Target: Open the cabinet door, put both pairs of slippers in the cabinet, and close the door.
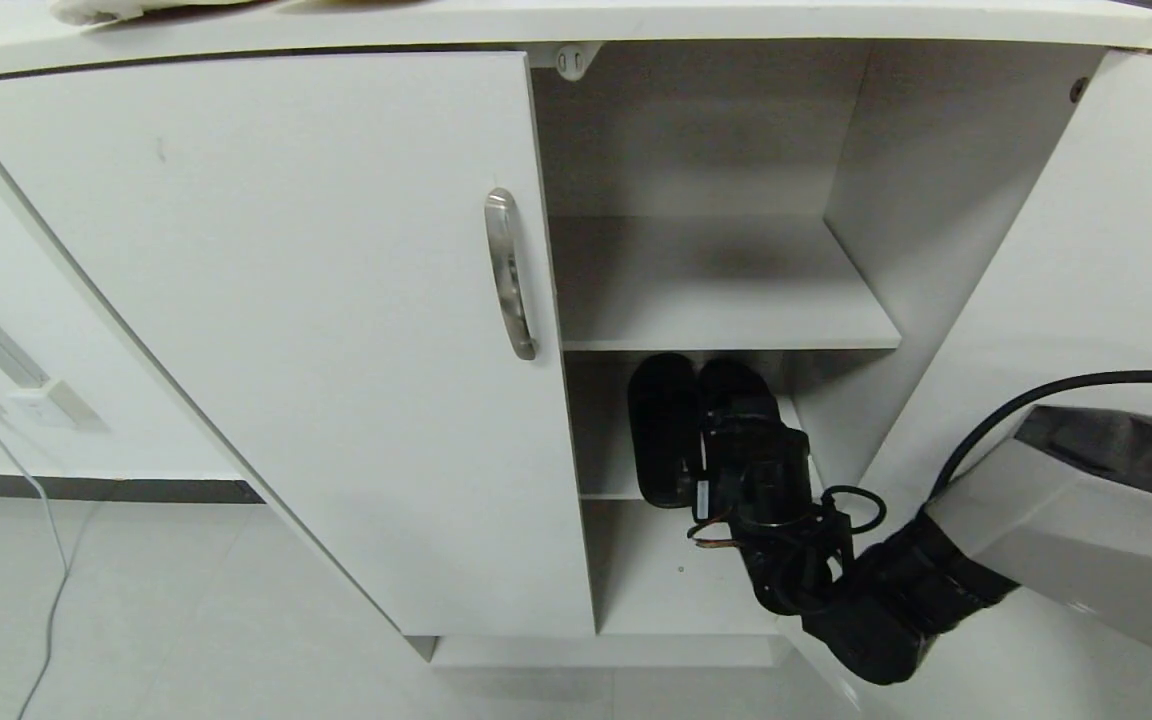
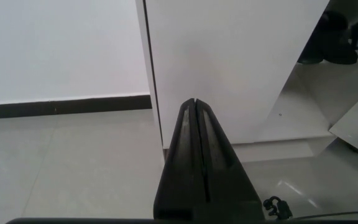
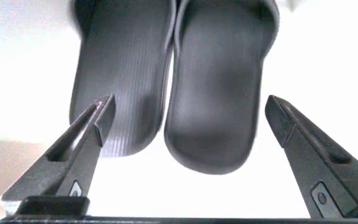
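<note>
Sitting side by side on second shelf (image 1: 601,490) of white wooden cabinet (image 1: 836,25): black rubber slippers (image 3: 213,81), one pair. Right gripper (image 3: 188,115) just before them, spread wide, empty. Left gripper (image 2: 194,106) pinched together, empty, low before closed left door (image 1: 266,300). Right door (image 1: 1086,300) open. Remaining, judging so: second pair, closing door.

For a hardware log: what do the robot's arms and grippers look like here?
The right arm has a boxy silver-grey shell, a black wrist, and a black cable arching off it. The right gripper has two long black tapering fingers, each with a round mark near its base. The left gripper is black, with long, narrow fingers tapering to a tip.
</note>
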Motion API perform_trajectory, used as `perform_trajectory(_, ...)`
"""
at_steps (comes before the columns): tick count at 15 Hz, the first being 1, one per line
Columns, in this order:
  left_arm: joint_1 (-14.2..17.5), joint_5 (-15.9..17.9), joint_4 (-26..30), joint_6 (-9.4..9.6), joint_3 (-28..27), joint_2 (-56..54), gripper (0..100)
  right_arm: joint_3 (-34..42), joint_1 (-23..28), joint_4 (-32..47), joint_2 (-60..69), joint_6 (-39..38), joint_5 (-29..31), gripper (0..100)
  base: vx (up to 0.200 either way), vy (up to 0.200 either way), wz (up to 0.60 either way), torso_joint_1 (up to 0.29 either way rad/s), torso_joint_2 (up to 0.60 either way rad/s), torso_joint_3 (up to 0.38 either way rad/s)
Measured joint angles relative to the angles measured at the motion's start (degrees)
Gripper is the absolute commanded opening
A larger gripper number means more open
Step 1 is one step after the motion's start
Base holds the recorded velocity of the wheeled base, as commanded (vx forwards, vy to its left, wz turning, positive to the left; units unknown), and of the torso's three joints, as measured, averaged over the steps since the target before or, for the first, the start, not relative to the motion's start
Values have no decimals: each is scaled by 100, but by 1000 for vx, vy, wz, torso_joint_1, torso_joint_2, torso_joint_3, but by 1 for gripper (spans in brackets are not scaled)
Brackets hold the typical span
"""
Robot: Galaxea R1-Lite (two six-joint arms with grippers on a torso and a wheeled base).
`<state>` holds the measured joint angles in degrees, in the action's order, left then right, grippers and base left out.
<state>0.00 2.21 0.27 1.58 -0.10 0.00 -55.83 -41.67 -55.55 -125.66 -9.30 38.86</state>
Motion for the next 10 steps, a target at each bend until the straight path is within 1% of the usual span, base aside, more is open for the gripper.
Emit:
perform_trajectory(2, 0, 0, -2, 0, 0, 0, 0, 525, -232, -17, 450, -200, -2, 100, 0, 0, 0, 0, 0, 0)
perform_trajectory(4, 0, 0, -2, 5, 0, 0, 0, 697, -362, -17, 686, -222, -6, 100, -200, 0, 0, 5, 5, 2)
perform_trajectory(10, 0, 0, -2, 0, 0, 0, 0, 848, -485, -17, 861, -218, -9, 100, -200, 0, 0, -1, 3, 2)
